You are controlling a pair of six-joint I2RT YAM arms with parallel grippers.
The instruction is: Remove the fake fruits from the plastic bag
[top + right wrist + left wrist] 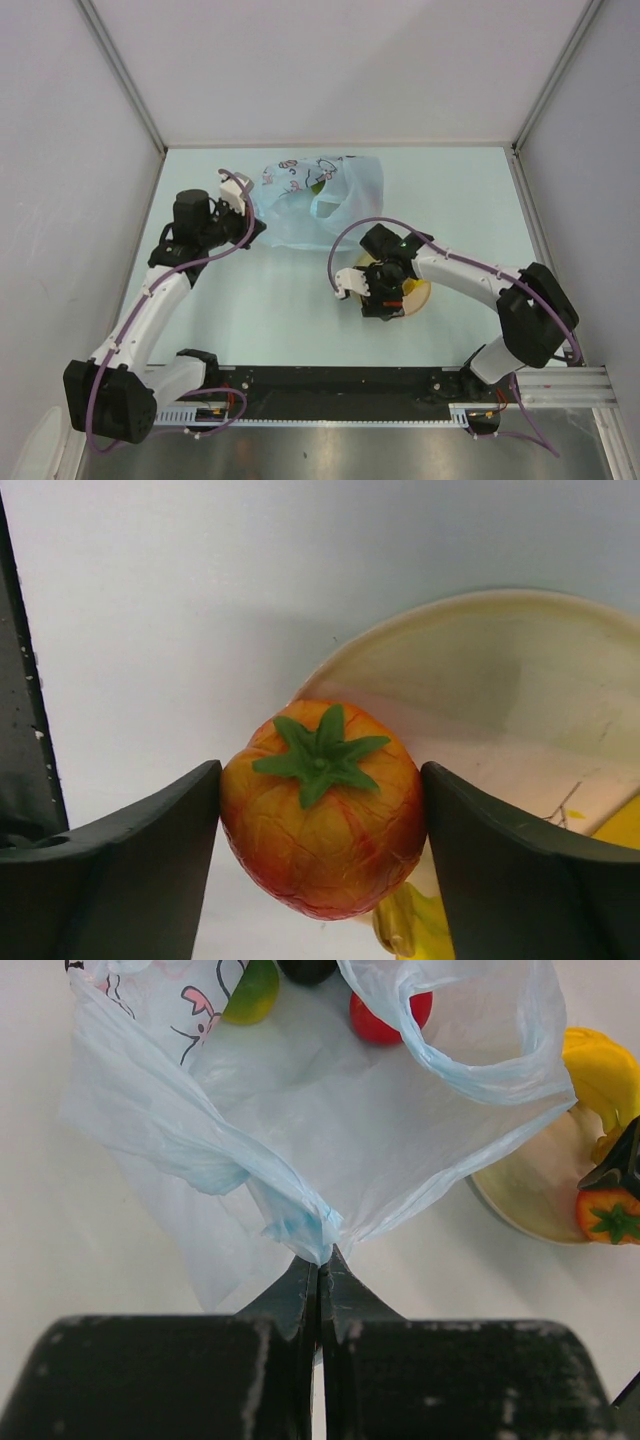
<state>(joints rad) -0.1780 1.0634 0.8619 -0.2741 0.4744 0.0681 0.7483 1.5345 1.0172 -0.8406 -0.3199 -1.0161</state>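
Several cartoon prints (205,1010) mark the pale blue plastic bag (330,1130).

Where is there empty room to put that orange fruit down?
The plate is mostly bare beside the banana at its rim. The table lies open between the plastic bag and the near edge, and right of the bag. Crowded around the bag.

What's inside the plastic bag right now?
Through the plastic bag three fruits show: a green fruit, a red fruit and a dark fruit. Crumpled folds hide whatever else might be inside.
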